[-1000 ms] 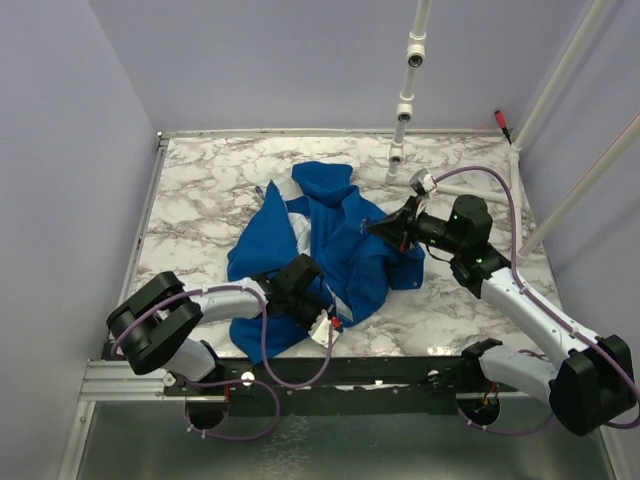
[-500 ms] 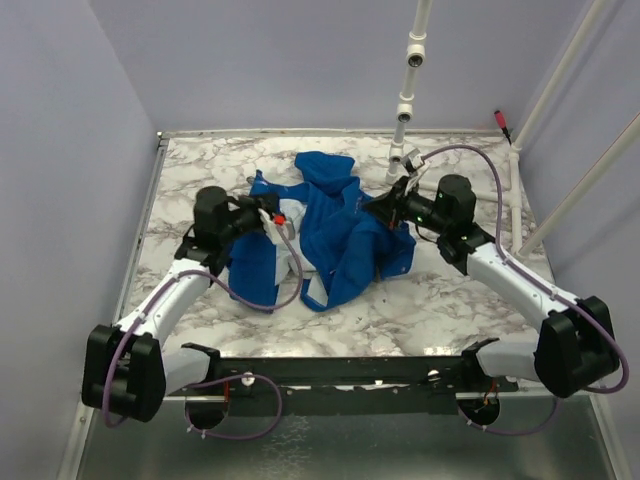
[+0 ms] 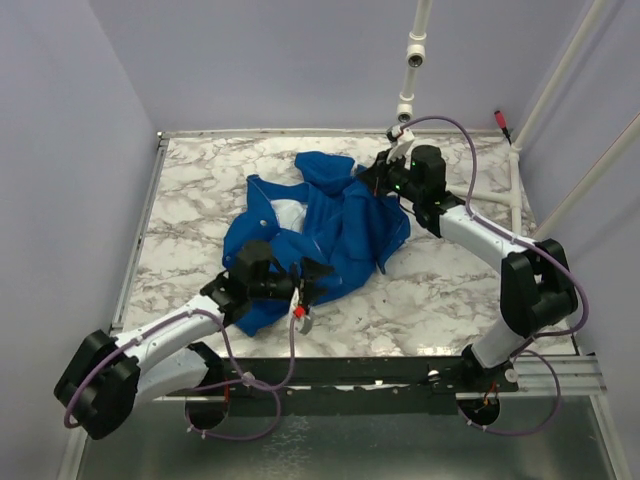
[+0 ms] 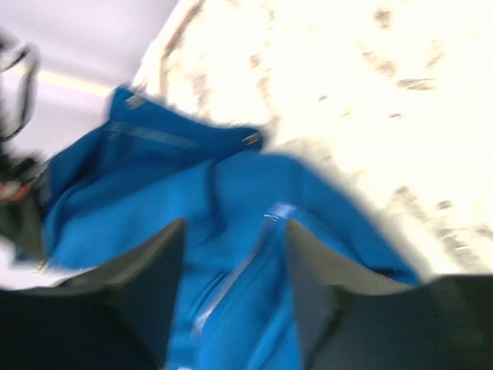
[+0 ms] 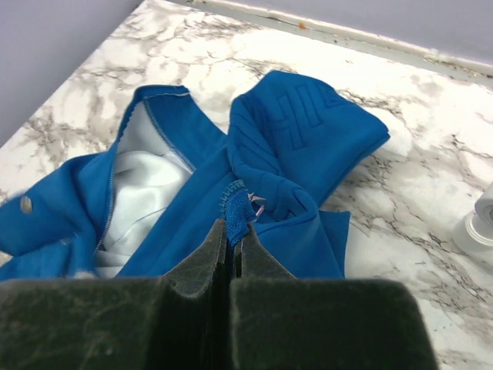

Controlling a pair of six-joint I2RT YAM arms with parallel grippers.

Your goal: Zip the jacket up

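The royal-blue jacket (image 3: 335, 228) lies crumpled mid-table, its pale lining (image 3: 285, 212) showing on the left. My right gripper (image 3: 374, 180) is at the jacket's back right corner. In the right wrist view that gripper (image 5: 233, 228) is shut on a frayed blue edge by the zipper end (image 5: 240, 202), with the hood (image 5: 308, 116) beyond. My left gripper (image 3: 312, 272) hovers over the jacket's near edge. Seen from the left wrist, it (image 4: 235, 225) stands open, and a zipper line (image 4: 231, 281) on blue fabric runs between its fingers (image 4: 150, 285), untouched as far as the blur shows.
The marble table (image 3: 190, 190) has a metal rim along its back and left sides. A white jointed pipe (image 3: 405, 105) hangs at the back right, close to my right gripper. Slanted white poles (image 3: 560, 90) run along the right side. A pipe foot (image 5: 481, 220) shows right of the jacket.
My left arm swung from the jacket's far left side to its near edge, and its jaws opened. The right gripper moved further back, still pinching the edge, and the jacket shifted.
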